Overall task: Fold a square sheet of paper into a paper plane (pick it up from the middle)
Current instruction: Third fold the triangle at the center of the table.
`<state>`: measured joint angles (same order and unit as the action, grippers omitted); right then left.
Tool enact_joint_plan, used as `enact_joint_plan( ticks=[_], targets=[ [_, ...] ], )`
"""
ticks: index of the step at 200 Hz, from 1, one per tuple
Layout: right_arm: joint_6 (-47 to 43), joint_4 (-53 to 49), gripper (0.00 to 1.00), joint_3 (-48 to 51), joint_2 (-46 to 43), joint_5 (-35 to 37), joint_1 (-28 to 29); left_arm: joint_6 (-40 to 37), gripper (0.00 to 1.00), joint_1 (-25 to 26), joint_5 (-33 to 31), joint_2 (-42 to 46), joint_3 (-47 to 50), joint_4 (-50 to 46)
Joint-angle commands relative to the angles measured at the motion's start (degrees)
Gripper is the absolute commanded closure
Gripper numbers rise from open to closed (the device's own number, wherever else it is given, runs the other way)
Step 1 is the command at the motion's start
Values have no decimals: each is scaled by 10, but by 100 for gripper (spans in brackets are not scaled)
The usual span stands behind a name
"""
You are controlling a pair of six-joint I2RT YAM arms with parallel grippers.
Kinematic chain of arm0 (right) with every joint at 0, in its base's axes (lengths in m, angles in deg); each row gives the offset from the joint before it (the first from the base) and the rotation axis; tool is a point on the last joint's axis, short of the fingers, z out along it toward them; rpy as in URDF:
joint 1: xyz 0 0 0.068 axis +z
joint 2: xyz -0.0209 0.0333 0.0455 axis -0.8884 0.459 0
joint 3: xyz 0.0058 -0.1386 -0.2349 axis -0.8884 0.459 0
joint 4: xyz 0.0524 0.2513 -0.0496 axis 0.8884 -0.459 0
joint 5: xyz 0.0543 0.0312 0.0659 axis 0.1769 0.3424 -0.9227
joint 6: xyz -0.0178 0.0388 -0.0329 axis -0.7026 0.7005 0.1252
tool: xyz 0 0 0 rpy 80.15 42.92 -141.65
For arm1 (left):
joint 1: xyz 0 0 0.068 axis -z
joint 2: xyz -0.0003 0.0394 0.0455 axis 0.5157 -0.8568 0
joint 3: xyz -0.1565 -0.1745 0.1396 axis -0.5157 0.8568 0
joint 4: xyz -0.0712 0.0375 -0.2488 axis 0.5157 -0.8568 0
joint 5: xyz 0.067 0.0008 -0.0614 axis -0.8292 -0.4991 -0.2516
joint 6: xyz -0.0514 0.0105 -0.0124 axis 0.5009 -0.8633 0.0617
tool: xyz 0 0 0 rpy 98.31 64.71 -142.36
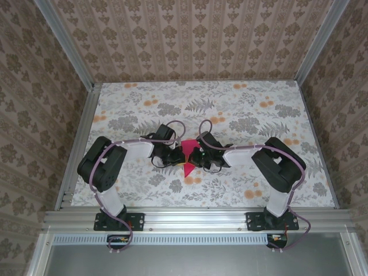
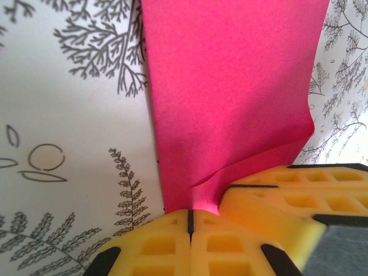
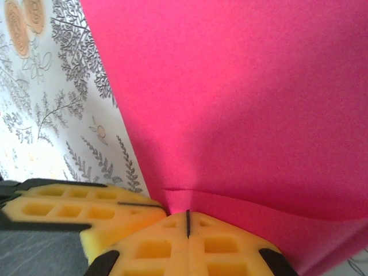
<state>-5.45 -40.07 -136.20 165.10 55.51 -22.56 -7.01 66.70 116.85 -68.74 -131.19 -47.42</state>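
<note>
Floral-printed worktop [image 1: 241, 115] fills the floor of the cell, with patterned wallpaper [image 1: 195, 34] on three sides and an aluminium rail [image 1: 195, 218] along the near edge where both arms are bolted. Both arms reach inward and meet near the middle of the worktop.

Between them is the square sheet of paper [image 1: 188, 150], magenta-pink, pinched from both sides. The left tool [image 1: 174, 156] sits just left of it and the right tool [image 1: 196, 156] just right of it, the two heads almost touching.

On the left wrist camera I see my left tool [image 2: 190, 217] clenched on the paper: the yellow pads are pressed together and the sheet [image 2: 230, 98] rises straight out of their seam, with a small wrinkle beside the grip. The right tool's yellow fingers [image 2: 287, 192] lie against it on the right, touching the paper's lower edge.

The right wrist camera mirrors this: the right tool [image 3: 188, 217] is clamped on the sheet [image 3: 241, 98], which spreads up and away from the pads, and the left tool's fingers [image 3: 75, 204] butt in from the left.

From above the arms hide most of the sheet; it seems to taper to a point toward the near edge, though I cannot be sure of its outline.
</note>
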Motion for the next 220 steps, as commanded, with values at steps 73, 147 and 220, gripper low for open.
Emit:
enact_joint_plan(
  ticks=[73, 147, 220],
  targets=[
    [-23, 51, 92, 71, -75, -42, -1, -15, 97, 4, -41, -23, -5, -36],
    [-7, 94, 93, 90, -20, -50, 6, -15, 97, 4, -47, -23, -3, -40],
    [-12, 104, 93, 95, -52, -55, 9, -12, 97, 5, -55, -19, 3, -42]
  ],
)
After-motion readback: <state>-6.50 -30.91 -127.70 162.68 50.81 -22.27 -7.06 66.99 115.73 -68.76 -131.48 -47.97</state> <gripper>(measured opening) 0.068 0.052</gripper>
